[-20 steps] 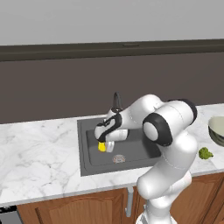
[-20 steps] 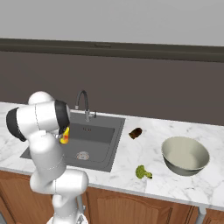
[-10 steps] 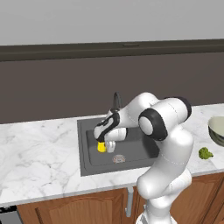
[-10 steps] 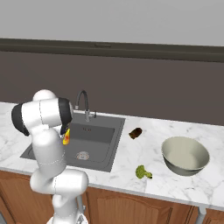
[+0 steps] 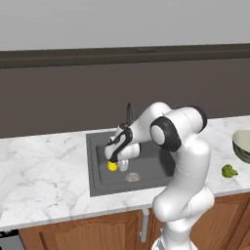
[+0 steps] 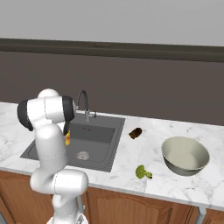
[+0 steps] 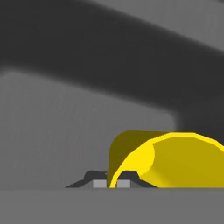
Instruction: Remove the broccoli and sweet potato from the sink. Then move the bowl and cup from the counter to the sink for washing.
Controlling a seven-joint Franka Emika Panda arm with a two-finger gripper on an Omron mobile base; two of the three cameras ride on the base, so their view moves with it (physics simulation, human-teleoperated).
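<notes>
Now holding the cup (image 5: 113, 166) low inside the sink (image 5: 97, 183), gripper (image 5: 114, 160) pinched thin on its rim. Could tip or roll toward the drain (image 5: 132, 177) if let go while tilted. Bowl (image 6: 185, 156) waiting on the counter (image 6: 127, 168), beside broccoli (image 6: 141, 172) and sweet potato (image 6: 136, 133).

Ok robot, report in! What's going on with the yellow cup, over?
Gripper shut on cup, low inside sink. Bowl waiting on counter. Nothing blocking.
</notes>
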